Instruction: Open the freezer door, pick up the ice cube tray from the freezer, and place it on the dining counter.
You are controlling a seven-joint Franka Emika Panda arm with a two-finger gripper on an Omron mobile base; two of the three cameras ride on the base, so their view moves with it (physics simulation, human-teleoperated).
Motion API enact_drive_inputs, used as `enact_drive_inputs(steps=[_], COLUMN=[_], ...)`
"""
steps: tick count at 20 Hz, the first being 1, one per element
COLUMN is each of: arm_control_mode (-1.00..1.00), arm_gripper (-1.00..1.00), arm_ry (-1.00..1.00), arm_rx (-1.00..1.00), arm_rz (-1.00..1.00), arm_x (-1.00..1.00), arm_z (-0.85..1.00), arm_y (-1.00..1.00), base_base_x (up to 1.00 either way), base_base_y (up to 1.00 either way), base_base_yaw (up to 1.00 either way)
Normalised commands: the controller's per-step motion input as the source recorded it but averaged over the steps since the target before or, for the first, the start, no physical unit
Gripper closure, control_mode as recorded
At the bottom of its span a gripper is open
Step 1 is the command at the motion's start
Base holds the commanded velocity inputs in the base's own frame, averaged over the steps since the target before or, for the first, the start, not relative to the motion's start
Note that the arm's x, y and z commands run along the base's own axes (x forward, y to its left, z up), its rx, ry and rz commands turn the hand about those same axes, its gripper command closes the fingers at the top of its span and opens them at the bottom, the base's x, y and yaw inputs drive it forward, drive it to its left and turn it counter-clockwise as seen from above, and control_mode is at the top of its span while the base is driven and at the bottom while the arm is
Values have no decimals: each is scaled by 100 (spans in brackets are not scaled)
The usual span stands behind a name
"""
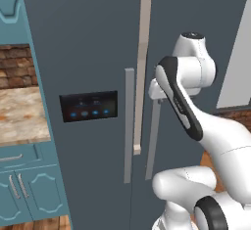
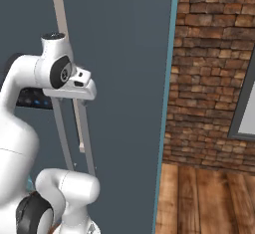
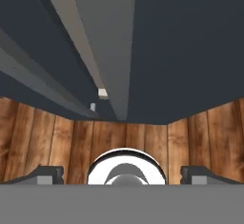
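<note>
The freezer (image 1: 83, 38) fills the view ahead, slate-grey, with both doors shut. The freezer door (image 1: 63, 141) is the left one and carries a black blue-lit panel (image 1: 88, 105) and a long grey bar handle (image 1: 128, 126). My hand (image 1: 156, 89) hovers close to the doors, by the top of the right door's handle (image 1: 153, 141). In the hand view my gripper (image 3: 123, 175) is open, its fingertips (image 3: 45, 174) wide apart with nothing between them. A grey handle bar (image 3: 107, 42) runs down ahead of it. The ice cube tray is hidden behind the door. The dining counter is out of view.
A marbled counter top (image 1: 19, 116) on teal cabinets (image 1: 24, 185) with a brick backsplash stands left of the freezer. A brick wall (image 2: 214, 68) and a wooden floor (image 2: 209, 198) lie to the right. My own arm (image 1: 215, 136) crowds the lower right.
</note>
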Motion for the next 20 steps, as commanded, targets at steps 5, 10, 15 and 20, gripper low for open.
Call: enact_drive_inputs(steps=[5, 10, 15, 20], arm_control_mode=[-100, -100, -100, -100], arm_gripper=[-100, -100, -100, -100], arm_ry=[0, 0, 1, 0], arm_rx=[0, 0, 2, 1], arm_rz=[0, 0, 0, 0], arm_x=[-58, -40, -36, -38], arm_z=[0, 0, 0, 0], arm_y=[22, 0, -4, -9], base_base_x=[0, 0, 0, 0], base_base_y=[0, 0, 0, 0], base_base_yaw=[0, 0, 0, 0])
